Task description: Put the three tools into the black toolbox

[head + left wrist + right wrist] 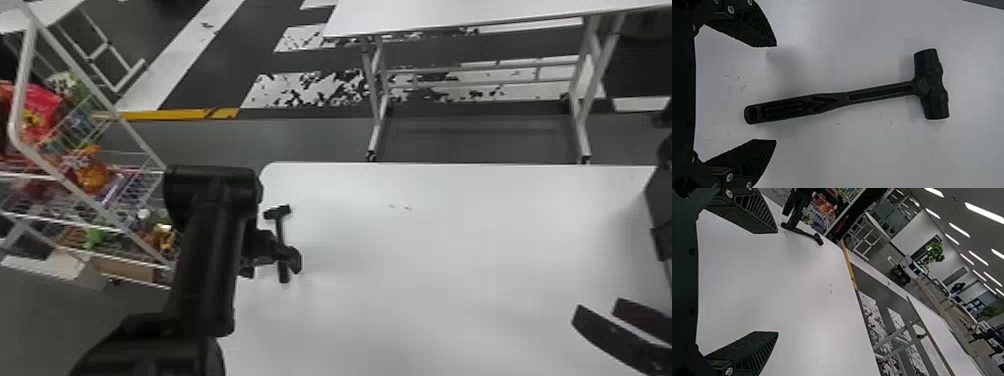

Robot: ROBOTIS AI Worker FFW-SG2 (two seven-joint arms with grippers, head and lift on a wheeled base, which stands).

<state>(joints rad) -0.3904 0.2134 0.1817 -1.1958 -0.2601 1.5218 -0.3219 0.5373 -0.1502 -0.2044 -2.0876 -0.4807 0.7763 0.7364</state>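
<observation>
Left pincer (272,266) over hammer (931,84); rack (22,75) holds packets (42,107).

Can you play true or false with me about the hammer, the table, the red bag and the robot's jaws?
1. The hammer lies on the table. True.
2. The left gripper has its jaws shut on the hammer. False: they are open.
3. The right gripper has open jaws. True.
4. The red bag is on the robot's right. False: it is on the left.
5. The table's top is white. True.
</observation>
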